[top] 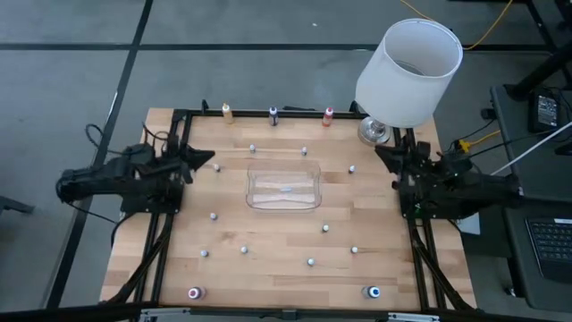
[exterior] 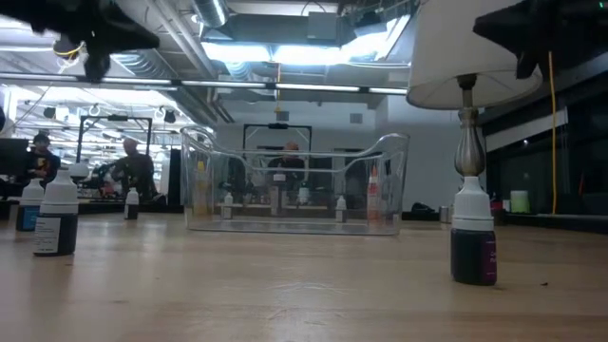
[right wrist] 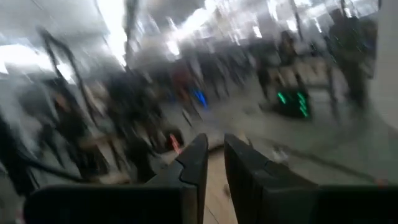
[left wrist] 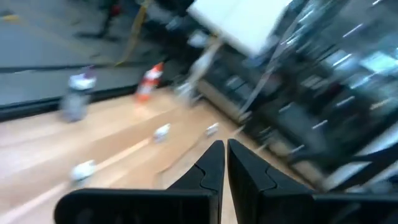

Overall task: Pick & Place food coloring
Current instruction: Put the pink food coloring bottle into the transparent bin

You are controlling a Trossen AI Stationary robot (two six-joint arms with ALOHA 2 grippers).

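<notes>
At the table's side edges, left hand [top: 207,161] closed empty, right hand [top: 382,154] slightly parted, empty.

Pale wooden table [top: 286,250], clear tray [top: 284,190], white lampshade [top: 409,72], pink bottle [top: 194,292], blue bottle [top: 374,292].

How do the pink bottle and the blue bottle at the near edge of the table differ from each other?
Seen from above, the pink bottle stands toward the left near corner of the table, on the left arm's side; the blue bottle stands toward the right near corner, on the right arm's side. Their colours differ: one pink, one blue. Both are tiny, stand apart from the clear container, and no end effector touches them.
</notes>
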